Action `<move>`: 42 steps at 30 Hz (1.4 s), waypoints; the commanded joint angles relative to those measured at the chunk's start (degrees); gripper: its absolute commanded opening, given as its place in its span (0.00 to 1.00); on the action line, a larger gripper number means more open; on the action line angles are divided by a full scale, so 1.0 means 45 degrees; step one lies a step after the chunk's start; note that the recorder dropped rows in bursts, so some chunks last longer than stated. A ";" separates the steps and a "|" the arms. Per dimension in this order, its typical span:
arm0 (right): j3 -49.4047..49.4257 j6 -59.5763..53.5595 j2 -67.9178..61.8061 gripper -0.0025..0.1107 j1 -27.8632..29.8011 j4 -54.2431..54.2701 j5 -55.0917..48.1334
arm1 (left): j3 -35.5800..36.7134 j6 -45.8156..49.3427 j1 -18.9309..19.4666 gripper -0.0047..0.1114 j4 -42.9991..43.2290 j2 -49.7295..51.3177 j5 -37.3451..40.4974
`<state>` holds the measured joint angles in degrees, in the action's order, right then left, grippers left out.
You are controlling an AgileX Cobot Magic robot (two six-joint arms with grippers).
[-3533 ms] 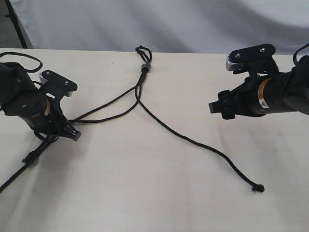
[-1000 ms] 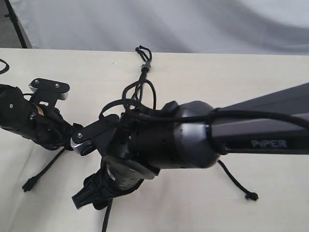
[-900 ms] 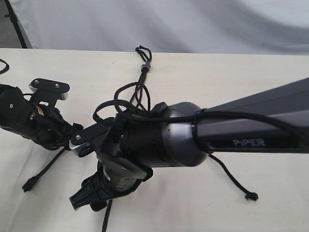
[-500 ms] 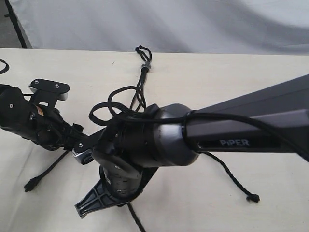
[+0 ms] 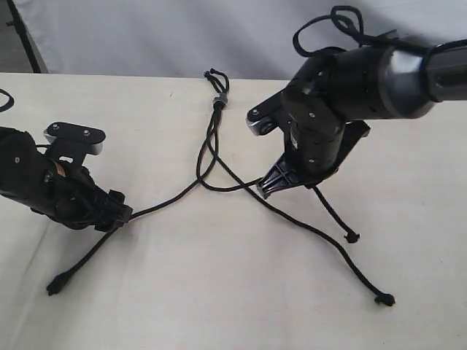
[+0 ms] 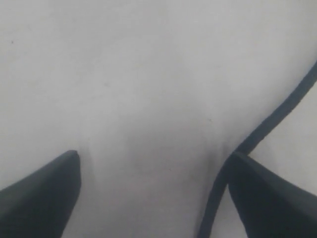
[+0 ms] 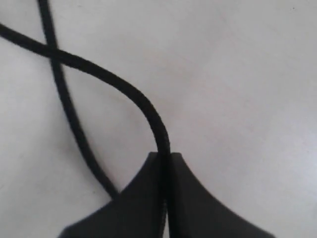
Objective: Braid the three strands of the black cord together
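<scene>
The black cord lies on the table, its grey-black bead (image 5: 218, 100) and short loop (image 5: 216, 76) at the far edge. One strand (image 5: 164, 202) runs left past my left gripper (image 5: 120, 214) and ends in a knotted tip (image 5: 52, 289). That gripper (image 6: 151, 166) is open, and the strand (image 6: 277, 116) lies along the inside of one finger. My right gripper (image 5: 265, 188) is shut on the second strand (image 7: 133, 94), whose tail ends at a knot (image 5: 352, 237). The third strand (image 5: 306, 222) runs to a tip (image 5: 385, 299) and crosses the held one (image 7: 52, 49).
A grey cloth backdrop (image 5: 146, 36) hangs behind the table's far edge. Thick wiring loops (image 5: 343, 18) stand up over the right arm. Another wiring loop (image 5: 4, 98) shows at the left edge. The left arm's camera mount (image 5: 73, 135) sits above its gripper.
The right arm has swung back from low left of centre to the right, carrying one strand across the long strand. The left gripper stays put; its strand's tip has slid slightly nearer.
</scene>
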<state>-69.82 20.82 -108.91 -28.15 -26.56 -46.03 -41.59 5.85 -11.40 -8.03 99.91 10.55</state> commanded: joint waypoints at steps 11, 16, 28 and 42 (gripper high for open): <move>0.0000 -0.4627 -0.2238 0.03 -0.0935 0.5903 -0.1718 | 0.0037 -0.0085 0.0045 0.69 -0.0062 0.0014 -0.0070; 0.0000 -0.7221 -0.1045 0.03 -0.3461 0.7722 -0.1788 | 0.0037 -0.0085 0.0045 0.69 -0.0062 0.0014 0.0017; 0.0000 -0.4627 0.0616 0.03 -0.1162 0.4302 -0.1409 | 0.0037 -0.0085 0.0045 0.69 -0.0062 0.0014 0.0017; 0.0000 -0.4627 -0.1169 0.03 0.1680 0.4309 -0.1137 | 0.0037 -0.0085 0.0045 0.69 -0.0062 0.0014 -0.0016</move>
<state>-69.98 0.00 -113.05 -21.79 -6.73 -51.66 -41.59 5.85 -11.40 -8.03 99.91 10.65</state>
